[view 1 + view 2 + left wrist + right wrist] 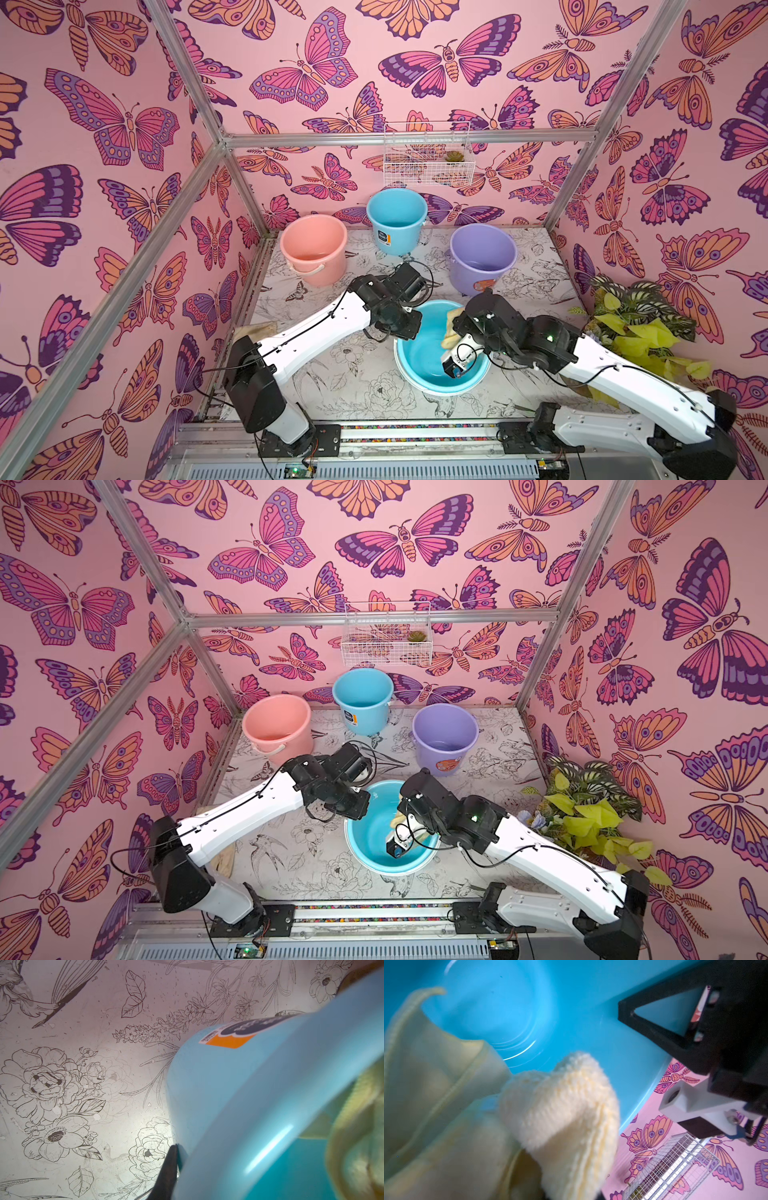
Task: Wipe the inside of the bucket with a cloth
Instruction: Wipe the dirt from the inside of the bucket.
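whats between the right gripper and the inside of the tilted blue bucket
The pale yellow cloth, bunched in the right gripper; the right wrist view shows it in front of the bucket's blue wall.

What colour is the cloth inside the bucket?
Pale yellow cloth, clearest in the right wrist view.

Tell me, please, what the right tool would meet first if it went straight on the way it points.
The right tool, shut on the cloth, would likely press it into the blue bucket's inner wall; depth is unclear.
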Motion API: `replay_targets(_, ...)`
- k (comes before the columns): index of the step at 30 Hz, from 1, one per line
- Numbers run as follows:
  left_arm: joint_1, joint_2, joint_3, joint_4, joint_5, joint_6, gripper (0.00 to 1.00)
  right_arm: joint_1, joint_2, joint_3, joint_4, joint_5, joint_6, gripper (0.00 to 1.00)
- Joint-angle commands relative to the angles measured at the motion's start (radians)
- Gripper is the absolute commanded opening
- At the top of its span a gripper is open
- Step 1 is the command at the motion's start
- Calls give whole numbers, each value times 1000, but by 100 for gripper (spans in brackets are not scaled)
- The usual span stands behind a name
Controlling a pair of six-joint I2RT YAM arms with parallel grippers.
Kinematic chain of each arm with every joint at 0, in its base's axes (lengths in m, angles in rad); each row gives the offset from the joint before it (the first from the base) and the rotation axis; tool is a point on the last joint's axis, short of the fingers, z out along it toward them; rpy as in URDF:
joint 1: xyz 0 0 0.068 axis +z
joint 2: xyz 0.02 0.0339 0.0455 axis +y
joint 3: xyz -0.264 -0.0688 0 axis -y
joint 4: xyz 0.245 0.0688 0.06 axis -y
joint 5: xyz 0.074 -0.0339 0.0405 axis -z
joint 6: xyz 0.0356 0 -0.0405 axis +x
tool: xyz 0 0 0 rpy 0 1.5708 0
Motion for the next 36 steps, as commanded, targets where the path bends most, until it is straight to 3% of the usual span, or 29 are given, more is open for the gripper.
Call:
replay_targets(1,-2,3,26,13,13,10,0,30,-34,15,-214,-14,175,0)
replay_targets(11,-2,6,41,13,15,7,0,100,-78,16,-306,-335,476,0)
replay_targets(19,-2,-6,34,13,13,3,0,113,-51,-79,31,-567,616,0)
replay_targets(23,-2,-14,30,13,12,0,0,120,-12,-122,224,-567,643,0)
replay_targets(28,-4,-15,30,13,16,1,0,120,52,-140,416,-469,606,0)
replay_targets(32,-4,-12,36,13,19,3,0,98,97,-126,464,-376,512,0)
replay_targets(36,-4,-9,42,13,24,6,0,2,108,-108,475,-410,433,0)
